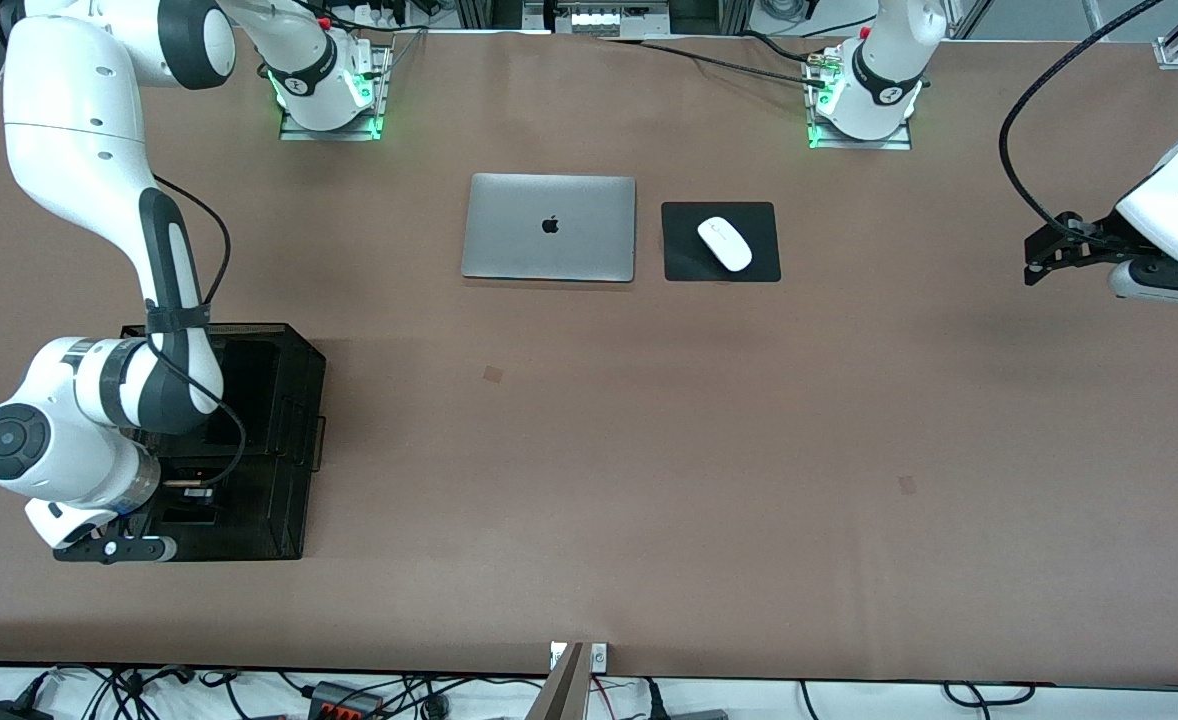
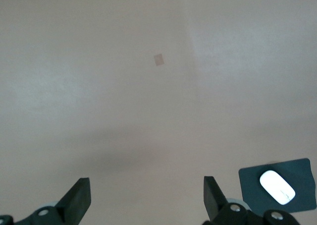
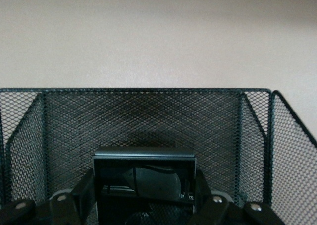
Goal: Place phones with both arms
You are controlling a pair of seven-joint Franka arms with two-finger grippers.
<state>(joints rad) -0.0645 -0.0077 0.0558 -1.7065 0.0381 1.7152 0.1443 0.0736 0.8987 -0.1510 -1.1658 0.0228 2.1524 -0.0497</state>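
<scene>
Squarish black flip phone (image 3: 144,178) (glossy)

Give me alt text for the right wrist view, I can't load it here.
The right tool grips a squarish black phone between its fingers, held down inside a black mesh organizer. Mesh walls rise around it on three sides, with a divider wall at one edge. Above the rim, only bare brown table shows.

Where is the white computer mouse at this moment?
The white mouse lies on a black mouse pad beside the closed silver laptop, toward the left arm's end of the table.
</scene>
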